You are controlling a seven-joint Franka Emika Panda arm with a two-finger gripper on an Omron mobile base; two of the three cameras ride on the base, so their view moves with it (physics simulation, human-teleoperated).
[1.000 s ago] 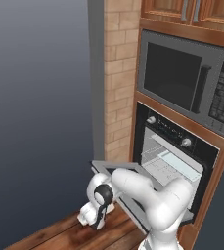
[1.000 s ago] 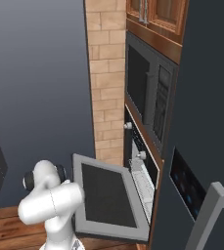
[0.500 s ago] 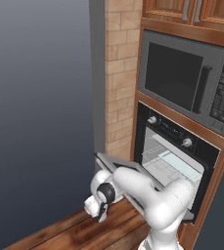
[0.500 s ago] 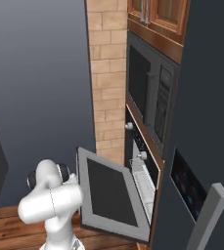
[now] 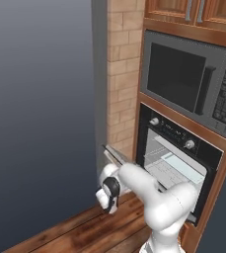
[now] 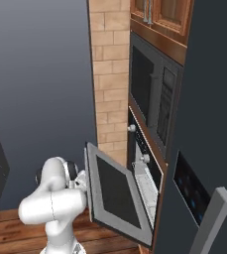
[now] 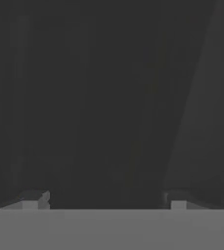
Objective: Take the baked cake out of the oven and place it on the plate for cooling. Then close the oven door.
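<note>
The oven door (image 6: 116, 198) hangs half-raised below the oven (image 5: 176, 148) — the gripper (image 7: 108, 200) sits close against its dark face (fingertips apparently spread wide, holding nothing).

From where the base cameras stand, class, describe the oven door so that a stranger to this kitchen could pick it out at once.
Find the brick column; just right of it a wood surround holds two appliances. The lower is the black oven with round silver knobs. Its door is the wide grey-framed panel of dark glass, hinged at the bottom and standing partly open, unlike the microwave door above, which is shut and has a vertical black handle.
</note>
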